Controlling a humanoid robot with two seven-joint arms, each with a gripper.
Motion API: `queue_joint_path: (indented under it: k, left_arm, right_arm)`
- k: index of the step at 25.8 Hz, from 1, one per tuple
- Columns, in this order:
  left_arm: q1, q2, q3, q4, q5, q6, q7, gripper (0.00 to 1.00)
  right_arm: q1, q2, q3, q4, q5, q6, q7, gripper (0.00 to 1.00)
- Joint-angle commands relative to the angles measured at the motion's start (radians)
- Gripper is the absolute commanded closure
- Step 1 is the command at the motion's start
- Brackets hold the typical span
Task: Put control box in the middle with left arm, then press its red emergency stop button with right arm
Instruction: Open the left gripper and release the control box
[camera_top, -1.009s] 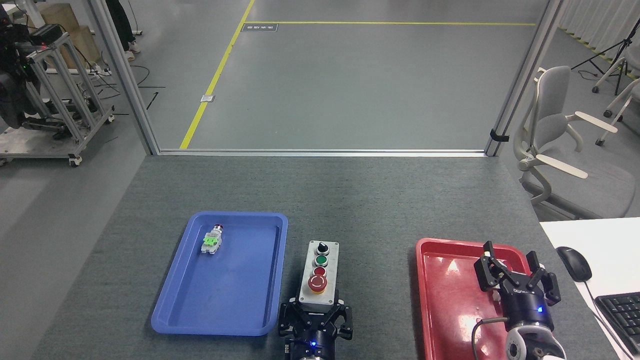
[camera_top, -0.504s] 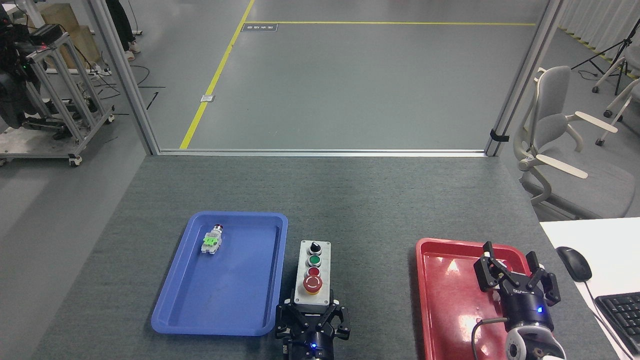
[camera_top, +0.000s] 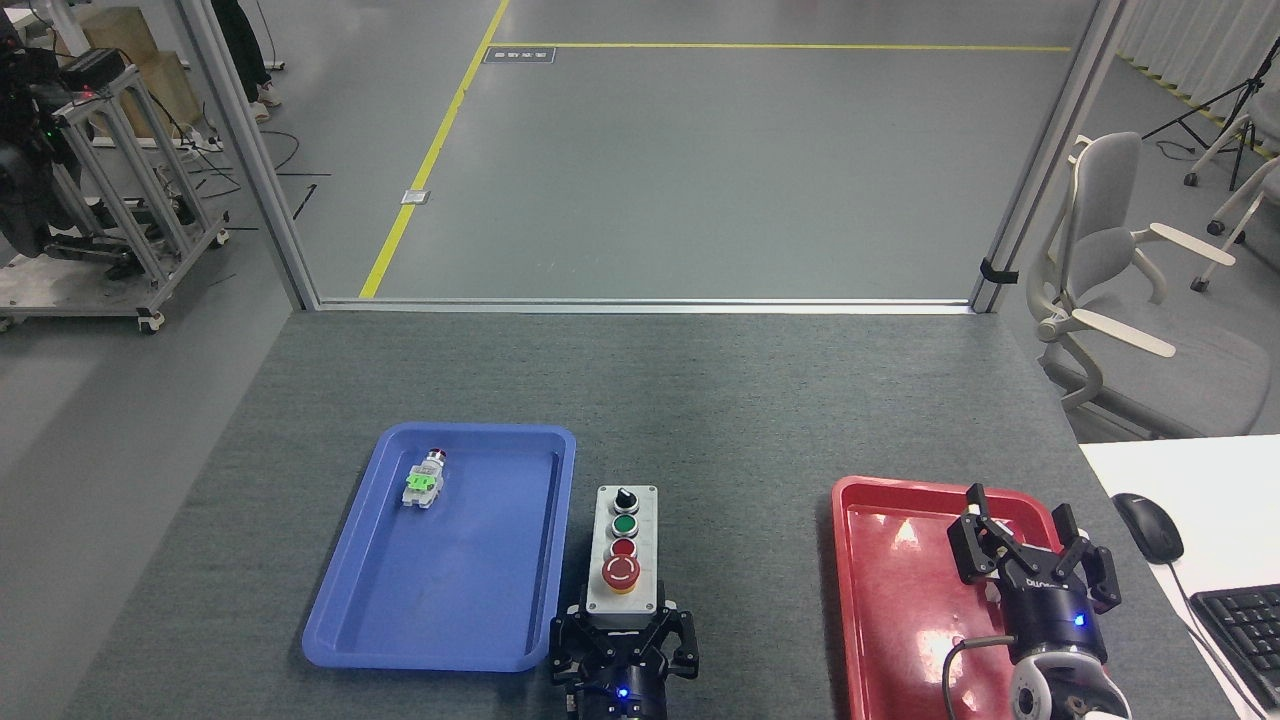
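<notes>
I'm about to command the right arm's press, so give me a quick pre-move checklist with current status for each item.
1. Control box out of the blue tray, on the bare table between the two trays: ok.
2. Left end effector released from the box: not ok, fingers sit around its near end.
3. Big red emergency stop button uncovered from above: ok.
4. Right end effector lined up over the button: not ok, it hovers over the red tray.
5. Path from red tray to box free of objects: ok.
6. Box lying flat on the table: cannot tell.
</notes>
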Motion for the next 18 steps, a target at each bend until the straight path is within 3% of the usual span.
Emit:
queue_joint_path:
  k: [1, 2, 5, 15, 18]
  left_arm:
    - [0.002, 0.0, 0.0, -0.002, 0.018, 0.006, -0.002, 0.36]
    - [0.002, 0.0, 0.0, -0.005, 0.018, 0.008, 0.0, 0.35]
    - [0.005, 0.0, -0.003, -0.007, 0.015, 0.009, 0.005, 0.02]
    - [0.014, 0.002, -0.005, -0.05, 0.009, 0.011, 0.066, 0.01]
    - [0.066, 0.015, 0.004, -0.122, -0.007, 0.014, 0.124, 0.01]
  right_arm:
    - [-0.001, -0.001, 0.0, 0.0, -0.001, -0.001, 0.0, 0.01]
    - [-0.001, -0.001, 0.0, 0.0, -0.001, -0.001, 0.0, 0.01]
    - [-0.001, -0.002, 0.0, 0.0, -0.001, -0.002, 0.0, 0.01]
    - [0.001, -0.02, 0.0, 0.002, -0.001, 0.007, 0.0, 0.02]
    - [-0.01, -0.022, 0.0, 0.003, -0.001, 0.007, 0.0, 0.15]
